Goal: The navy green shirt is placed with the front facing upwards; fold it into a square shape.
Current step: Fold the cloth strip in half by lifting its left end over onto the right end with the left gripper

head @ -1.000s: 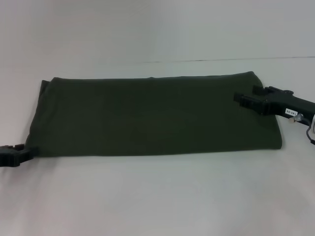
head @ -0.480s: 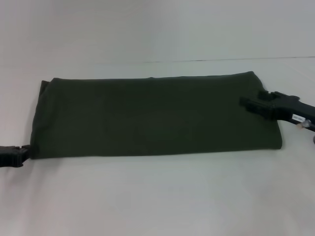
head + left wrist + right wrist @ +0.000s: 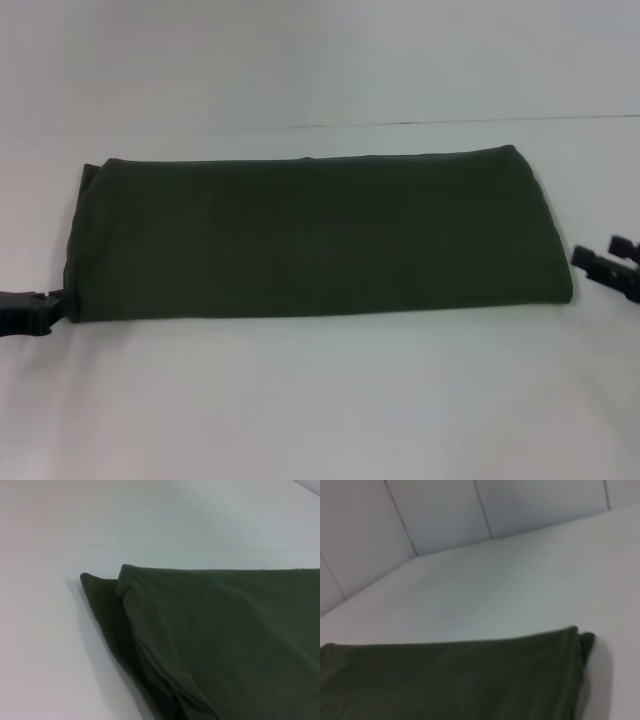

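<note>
Since a second ago your right hand (image 3: 600, 262) has pulled back off the navy green shirt (image 3: 315, 235) and now sits at the right edge of the head view, just beside the shirt's near right corner, its two fingers spread and holding nothing. Your left hand (image 3: 40, 308) stays at the near left corner, touching the cloth edge; you cannot tell whether it pinches the cloth. You see the shirt folded into a long band lying flat across the white worktop (image 3: 320, 400), plain green side up, layers stacked at its left end. Behind the worktop stands a pale panelled wall (image 3: 440, 510).
</note>
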### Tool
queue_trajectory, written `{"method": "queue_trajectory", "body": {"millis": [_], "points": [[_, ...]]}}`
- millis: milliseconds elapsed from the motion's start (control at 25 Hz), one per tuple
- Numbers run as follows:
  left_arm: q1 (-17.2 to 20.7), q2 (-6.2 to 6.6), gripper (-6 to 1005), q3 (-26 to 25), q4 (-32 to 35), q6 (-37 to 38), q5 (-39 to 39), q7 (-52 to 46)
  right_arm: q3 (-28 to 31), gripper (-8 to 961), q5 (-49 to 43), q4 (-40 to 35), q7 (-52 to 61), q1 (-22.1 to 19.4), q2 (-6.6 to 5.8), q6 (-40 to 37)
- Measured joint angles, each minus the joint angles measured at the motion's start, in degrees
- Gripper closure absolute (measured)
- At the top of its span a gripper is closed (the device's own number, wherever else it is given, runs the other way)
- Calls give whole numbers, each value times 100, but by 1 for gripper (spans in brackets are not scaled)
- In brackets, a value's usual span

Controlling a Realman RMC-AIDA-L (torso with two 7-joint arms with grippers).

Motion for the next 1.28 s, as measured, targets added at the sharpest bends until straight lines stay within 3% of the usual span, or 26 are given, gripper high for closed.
{"method": "queue_trajectory", "body": {"millis": [360,1000,1280], "points": [[-33,-24,986,-2,0,-38,-51,7,-38,182,-20,160,-455,-171,210,248],[-22,-34,985,-5,0,-22,-110,29,-64,186,-24,702,-642,84,211,510],[-6,-33,985,-2,1,2,-195,103,-324,254,-30,736,-642,130,208,557]]}}
